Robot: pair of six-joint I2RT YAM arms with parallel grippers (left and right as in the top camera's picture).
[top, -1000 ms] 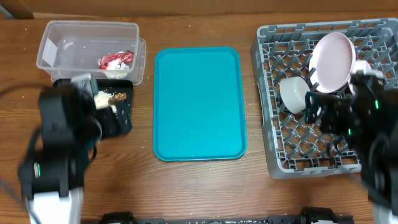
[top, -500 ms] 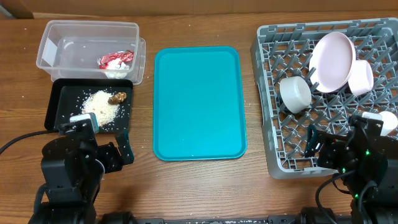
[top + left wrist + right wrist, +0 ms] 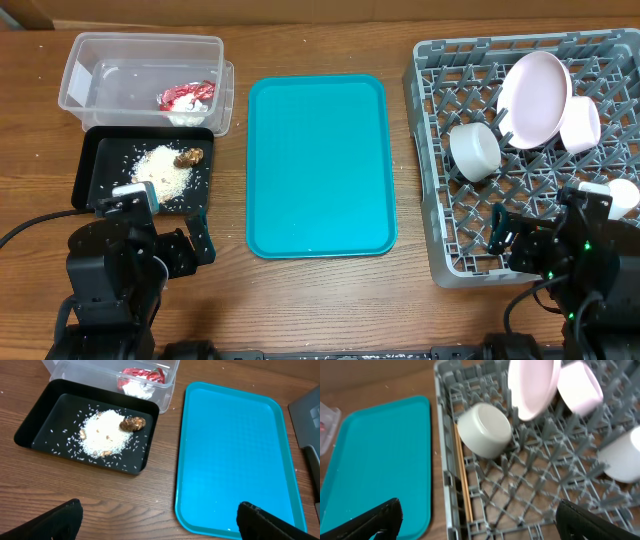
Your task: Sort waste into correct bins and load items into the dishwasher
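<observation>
Over the last second both arms have withdrawn from the bins and rack to the lower edge of the overhead frame.

The left end effector [image 3: 160, 512] is wide and empty, as is the right end effector [image 3: 477, 512].

- **Upper left:** the rice [image 3: 160, 165] and brown lump [image 3: 189, 156] lie in the black tray [image 3: 90, 165]. The wrapper [image 3: 185, 95] and tissue [image 3: 137, 391] lie in the clear tub [image 3: 80, 70].
- **Right:** the plate [image 3: 535, 98], upturned bowl [image 3: 473, 150], pink bowl [image 3: 580, 125], small cup [image 3: 622, 195] and chopsticks [image 3: 463, 475] sit in the dish rack [image 3: 440, 250].
- **Centre:** the teal tray [image 3: 320, 165] carries nothing.

Judgement: sorting and loading appear complete.

To my left, the clear tub [image 3: 75, 82] holds the red-and-white wrapper [image 3: 184, 95] and tissue wad [image 3: 137, 391]; the black tray [image 3: 93, 168] holds rice grains [image 3: 158, 166] and a brown lump [image 3: 189, 156]. The grey rack [image 3: 440, 245] carries the plate [image 3: 535, 95], white bowl [image 3: 474, 150], pink bowl [image 3: 581, 124], cup [image 3: 623, 195] and chopsticks [image 3: 463, 477].
</observation>
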